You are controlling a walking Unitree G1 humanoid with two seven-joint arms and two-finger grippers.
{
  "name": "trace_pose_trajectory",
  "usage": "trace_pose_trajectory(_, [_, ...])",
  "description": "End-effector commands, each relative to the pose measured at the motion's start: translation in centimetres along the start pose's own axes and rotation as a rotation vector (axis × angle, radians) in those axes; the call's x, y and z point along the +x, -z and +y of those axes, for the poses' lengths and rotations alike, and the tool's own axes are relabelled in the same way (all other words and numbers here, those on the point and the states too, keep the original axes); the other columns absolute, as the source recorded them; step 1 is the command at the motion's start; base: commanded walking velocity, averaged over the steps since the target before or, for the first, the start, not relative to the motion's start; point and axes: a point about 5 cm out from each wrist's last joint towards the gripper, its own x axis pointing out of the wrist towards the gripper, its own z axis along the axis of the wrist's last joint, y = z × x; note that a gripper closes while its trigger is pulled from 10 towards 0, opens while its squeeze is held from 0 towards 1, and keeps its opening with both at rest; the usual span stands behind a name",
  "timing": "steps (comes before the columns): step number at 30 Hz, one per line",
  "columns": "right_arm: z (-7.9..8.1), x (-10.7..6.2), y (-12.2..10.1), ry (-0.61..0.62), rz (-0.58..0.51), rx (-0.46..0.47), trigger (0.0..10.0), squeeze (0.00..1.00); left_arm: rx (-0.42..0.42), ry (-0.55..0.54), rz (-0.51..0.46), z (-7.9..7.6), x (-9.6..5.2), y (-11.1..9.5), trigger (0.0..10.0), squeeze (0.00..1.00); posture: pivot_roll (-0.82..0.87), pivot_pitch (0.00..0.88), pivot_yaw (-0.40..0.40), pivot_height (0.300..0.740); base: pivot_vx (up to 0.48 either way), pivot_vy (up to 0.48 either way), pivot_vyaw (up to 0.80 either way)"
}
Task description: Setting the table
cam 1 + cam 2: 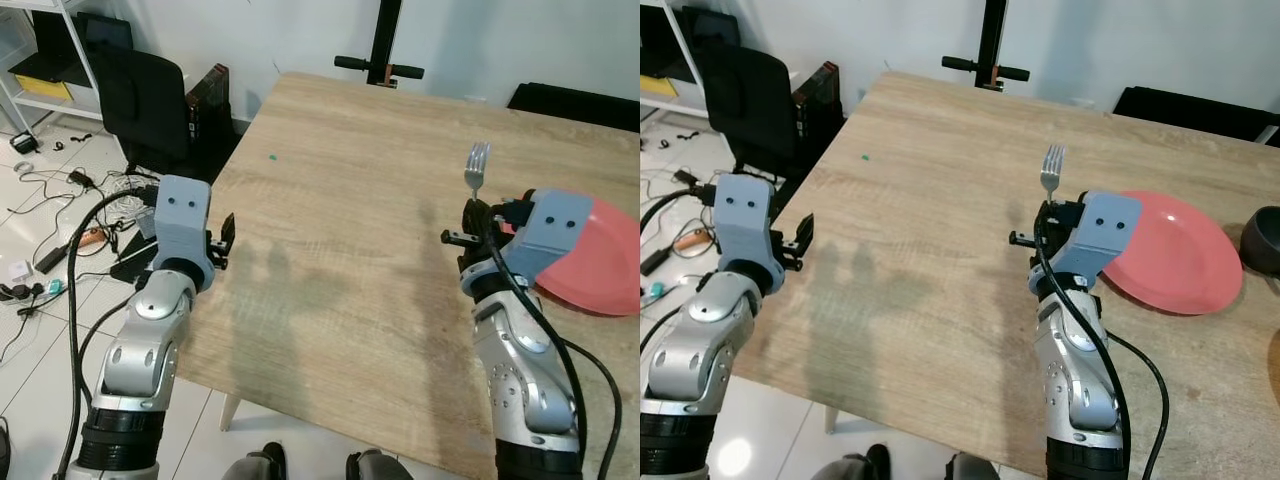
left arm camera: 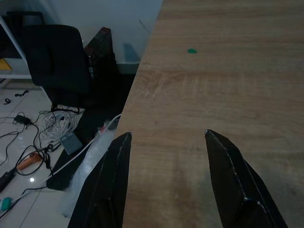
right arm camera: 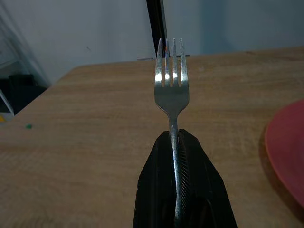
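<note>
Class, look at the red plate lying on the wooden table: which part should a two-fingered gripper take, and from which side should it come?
Probably the plate's near rim, on its left edge. The plate lies flat on the table, so only its thin rim offers a pinch. The open left gripper is free but far across; the right gripper, beside that edge, holds the fork.

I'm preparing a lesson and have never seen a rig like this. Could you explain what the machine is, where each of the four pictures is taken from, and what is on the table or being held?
This is a humanoid robot with two silver arms. Two pictures come from its head cameras, looking down; two come from cameras on its wrists. On the wooden table lies a red plate, with a dark bowl at the edge. The right claw is shut on a fork, tines up, beside the plate. The left claw is open and holds nothing, at the table's left edge.
</note>
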Motion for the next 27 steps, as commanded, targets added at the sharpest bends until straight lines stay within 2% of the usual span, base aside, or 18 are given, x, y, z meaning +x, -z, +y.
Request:
trace_pose_trajectory(1, [-0.11, -0.14, 0.51, 0.005, 0.016, -0.002, 10.0, 0.00, 0.004, -0.005, 0.019, -0.09, -0.03, 0.55, 10.0, 0.00, -0.12, 0.053, 0.065, 0.740, -0.398, 0.000, 0.00])
trace_pose_trajectory(27, [-0.21, -0.06, 0.58, 0.004, 0.015, -0.008, 10.0, 0.00, -0.001, 0.003, 0.014, -0.42, 0.17, 0.49, 10.0, 0.00, -0.13, 0.046, 0.065, 0.740, -0.384, 0.000, 0.00])
